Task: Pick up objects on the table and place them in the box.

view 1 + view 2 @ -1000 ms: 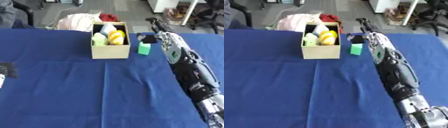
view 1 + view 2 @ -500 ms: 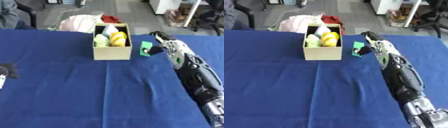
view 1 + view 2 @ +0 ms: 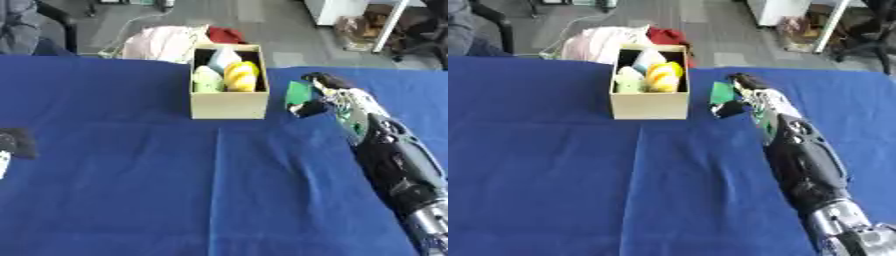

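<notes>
A small green block sits just right of the tan open box on the blue table. My right hand has its fingers and thumb closed around the block, the arm stretching in from the lower right. Inside the box lie a yellow object, a pale green one and a light blue one. My left hand shows only as a dark part at the left edge of the left eye view.
Beyond the table's far edge lie a pink cloth bundle and a red item on the floor. Blue cloth spreads wide in front of the box.
The whole picture has shifted only slightly. My right hand has come down from above the block and closed around it.
</notes>
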Controlling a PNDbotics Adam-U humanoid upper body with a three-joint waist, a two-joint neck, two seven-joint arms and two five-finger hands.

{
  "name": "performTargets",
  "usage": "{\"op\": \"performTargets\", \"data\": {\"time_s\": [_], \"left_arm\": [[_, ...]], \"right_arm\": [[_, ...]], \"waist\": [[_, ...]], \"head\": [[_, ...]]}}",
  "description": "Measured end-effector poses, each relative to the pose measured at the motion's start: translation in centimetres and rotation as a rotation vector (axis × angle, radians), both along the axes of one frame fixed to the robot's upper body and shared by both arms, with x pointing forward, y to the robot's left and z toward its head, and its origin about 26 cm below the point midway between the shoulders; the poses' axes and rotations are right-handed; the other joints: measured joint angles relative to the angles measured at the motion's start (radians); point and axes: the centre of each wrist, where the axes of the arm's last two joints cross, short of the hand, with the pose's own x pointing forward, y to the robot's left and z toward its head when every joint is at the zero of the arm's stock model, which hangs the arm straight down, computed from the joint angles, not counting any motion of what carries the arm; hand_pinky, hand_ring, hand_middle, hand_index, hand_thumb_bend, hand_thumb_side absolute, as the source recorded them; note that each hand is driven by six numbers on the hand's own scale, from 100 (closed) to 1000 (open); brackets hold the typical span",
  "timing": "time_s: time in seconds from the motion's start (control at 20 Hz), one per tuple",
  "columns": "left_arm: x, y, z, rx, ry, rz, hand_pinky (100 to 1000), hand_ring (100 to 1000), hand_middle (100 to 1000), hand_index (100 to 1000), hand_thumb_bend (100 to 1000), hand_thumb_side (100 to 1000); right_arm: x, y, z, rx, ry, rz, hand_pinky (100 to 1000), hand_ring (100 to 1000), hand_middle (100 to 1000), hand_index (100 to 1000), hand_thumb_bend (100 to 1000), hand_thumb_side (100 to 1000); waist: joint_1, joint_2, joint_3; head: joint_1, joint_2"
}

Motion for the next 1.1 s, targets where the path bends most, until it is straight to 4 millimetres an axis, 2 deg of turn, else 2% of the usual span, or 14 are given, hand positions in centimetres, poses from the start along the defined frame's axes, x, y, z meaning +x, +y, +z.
{"op": "performTargets", "data": {"time_s": [0.4,0.6,0.7,0.8,0.85,1.05,1.1], "left_arm": [[0.0,-0.1,0.3,0.002,-0.009,-0.003,900,607,599,765,100,753],[0.1,-0.1,0.4,0.005,-0.013,-0.003,901,607,599,765,100,756],[0.1,-0.1,0.4,0.007,-0.014,-0.003,901,607,599,765,100,758],[0.1,-0.2,0.4,0.007,-0.015,-0.003,902,607,599,765,100,760],[0.1,-0.2,0.4,0.008,-0.015,-0.003,902,607,599,765,100,761],[0.1,-0.2,0.4,0.008,-0.015,-0.003,902,607,599,765,100,763],[0.1,-0.2,0.4,0.008,-0.015,-0.003,903,607,598,765,100,762]], "right_arm": [[-0.1,0.2,-0.5,0.013,-0.093,-0.072,881,938,951,993,234,400],[-0.1,0.5,-0.8,0.004,-0.16,-0.117,834,893,913,959,205,355],[-0.1,0.8,-0.8,0.004,-0.188,-0.132,776,835,869,924,174,299],[-0.1,1.0,-0.8,0.0,-0.213,-0.147,703,754,803,874,132,201],[-0.1,1.1,-0.8,-0.002,-0.227,-0.154,625,662,738,821,100,113],[-0.1,1.3,-0.9,-0.011,-0.305,-0.191,457,487,531,672,100,100],[-0.2,1.4,-1.0,-0.013,-0.33,-0.2,442,473,508,651,100,100]], "waist": [[0.0,0.018,0.015],[0.0,0.028,0.02],[0.0,0.031,0.021],[0.0,0.034,0.022],[0.0,0.035,0.022],[0.0,0.038,0.02],[0.0,0.038,0.018]], "head": [[0.0,-0.001],[0.0,-0.004],[0.0,-0.004],[0.0,-0.004],[0.0,-0.004],[0.0,-0.004],[0.0,-0.004]]}}
